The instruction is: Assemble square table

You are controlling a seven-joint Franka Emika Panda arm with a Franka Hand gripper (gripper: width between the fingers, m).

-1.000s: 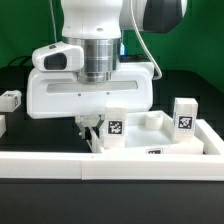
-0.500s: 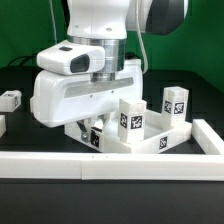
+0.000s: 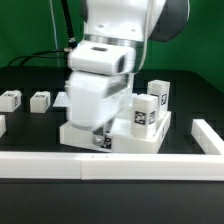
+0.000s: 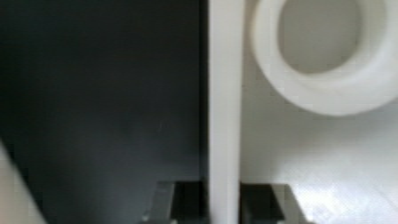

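Note:
The white square tabletop (image 3: 122, 137) lies on the black table with its raised edges up. Two short white tagged legs (image 3: 146, 111) (image 3: 159, 95) stand upright in its sockets on the exterior view's right. My gripper (image 3: 99, 139) reaches down at the tabletop's near left part and is mostly hidden by the white hand. In the wrist view the gripper (image 4: 222, 202) is shut on the tabletop's raised edge wall (image 4: 224, 90), with a dark finger (image 4: 183, 203) on each side. A round corner socket (image 4: 285, 60) shows beside the wall.
Two loose white tagged legs (image 3: 10, 99) (image 3: 40, 101) lie at the back on the exterior view's left. A long white rail (image 3: 60, 166) runs along the front, and its side arm (image 3: 207, 136) runs along the exterior view's right.
The hand has swung round and shifted toward the exterior view's right. The tabletop has turned with it, so the two standing legs now sit closer together.

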